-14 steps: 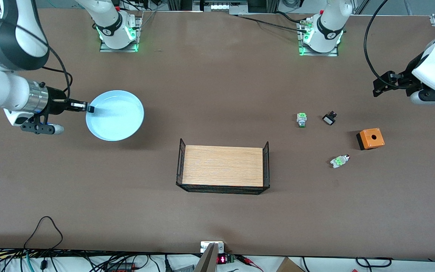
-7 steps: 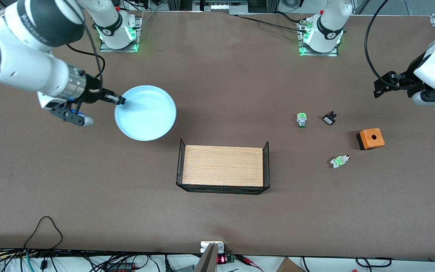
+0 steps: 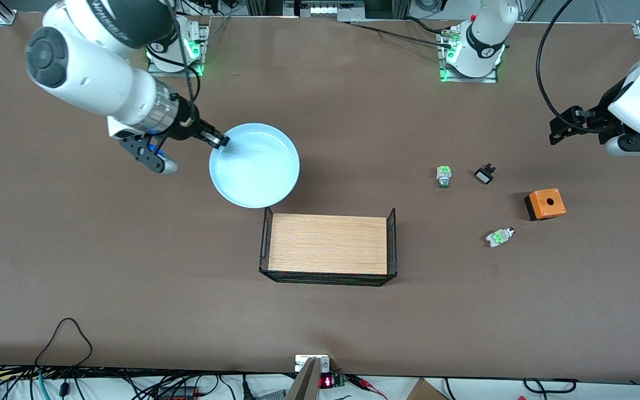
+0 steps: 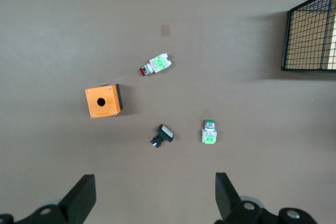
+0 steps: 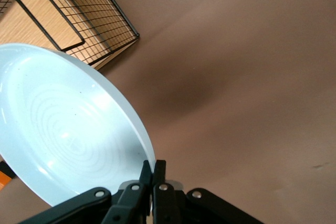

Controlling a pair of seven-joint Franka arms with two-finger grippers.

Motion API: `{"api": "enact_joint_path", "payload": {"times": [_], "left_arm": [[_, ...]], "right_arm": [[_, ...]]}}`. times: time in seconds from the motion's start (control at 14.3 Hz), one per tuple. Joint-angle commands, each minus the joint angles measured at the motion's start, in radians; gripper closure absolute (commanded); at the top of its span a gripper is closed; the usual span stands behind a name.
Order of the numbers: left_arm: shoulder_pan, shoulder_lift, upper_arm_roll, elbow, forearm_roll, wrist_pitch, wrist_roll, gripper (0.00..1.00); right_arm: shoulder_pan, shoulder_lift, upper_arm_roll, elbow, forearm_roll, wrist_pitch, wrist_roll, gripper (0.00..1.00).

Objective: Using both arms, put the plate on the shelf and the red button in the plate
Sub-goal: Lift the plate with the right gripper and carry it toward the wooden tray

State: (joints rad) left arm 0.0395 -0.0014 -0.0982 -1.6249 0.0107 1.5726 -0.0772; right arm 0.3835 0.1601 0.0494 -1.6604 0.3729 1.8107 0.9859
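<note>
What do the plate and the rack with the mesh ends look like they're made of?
Plate: pale blue, smooth and glossy, with soft reflections and faint concentric rings in the right wrist view; probably glazed ceramic, possibly melamine. The right pincer is shut on its rim.
Rack: light wood-grain panel, matte, perhaps laminate, with thin black wire-mesh ends, likely coated metal.

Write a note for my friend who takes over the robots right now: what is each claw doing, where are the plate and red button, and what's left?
Right claw: shut on the plate's rim, holding it in the air over the table beside the rack.
Left claw: open, empty, waiting up over the small parts at its end of the table.
Red button: lying on the table, nearer the front camera than the orange box, untouched.
Done: plate picked up.
Left: set the plate down, probably on the rack; then pick up and place the red button, not the green-ended switch.
</note>
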Motion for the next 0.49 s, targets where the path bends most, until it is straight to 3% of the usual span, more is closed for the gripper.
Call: {"api": "enact_joint_path", "payload": {"times": [0.0,0.42], "left_arm": [[-0.003,0.017,-0.001,0.036,-0.002,-0.031,0.001,0.00],[-0.003,0.017,-0.001,0.036,-0.002,-0.036,0.001,0.00]], "right_arm": [[0.070,0.058,-0.008,0.034,0.017,0.097,0.120,1.00],[0.135,0.139,-0.008,0.065,0.015,0.248,0.296,1.00]]}}
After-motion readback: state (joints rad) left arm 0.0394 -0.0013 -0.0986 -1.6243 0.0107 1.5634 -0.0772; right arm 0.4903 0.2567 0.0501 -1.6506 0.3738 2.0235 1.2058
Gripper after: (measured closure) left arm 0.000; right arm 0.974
